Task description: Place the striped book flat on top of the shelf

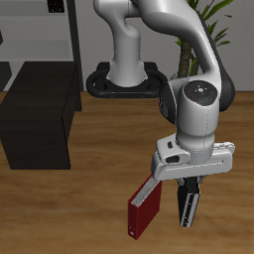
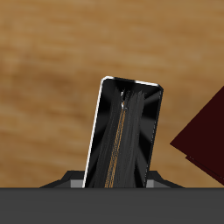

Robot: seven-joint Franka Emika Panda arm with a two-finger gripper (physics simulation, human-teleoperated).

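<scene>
The striped book (image 1: 189, 206), black with narrow pale stripes, hangs upright under my gripper (image 1: 188, 187) near the table's front edge. In the wrist view the striped book (image 2: 122, 131) fills the space between the jaws, which are shut on its upper end. The shelf (image 1: 40, 111), a low dark cabinet with a flat top, stands well off to the side and farther back, apart from the gripper.
A dark red book (image 1: 144, 209) stands tilted right beside the striped book, and the dark red book (image 2: 206, 144) also shows in the wrist view. A tall open-frame rack (image 1: 45, 30) rises behind the cabinet. A potted plant (image 1: 213, 25) stands behind the robot base (image 1: 124, 77).
</scene>
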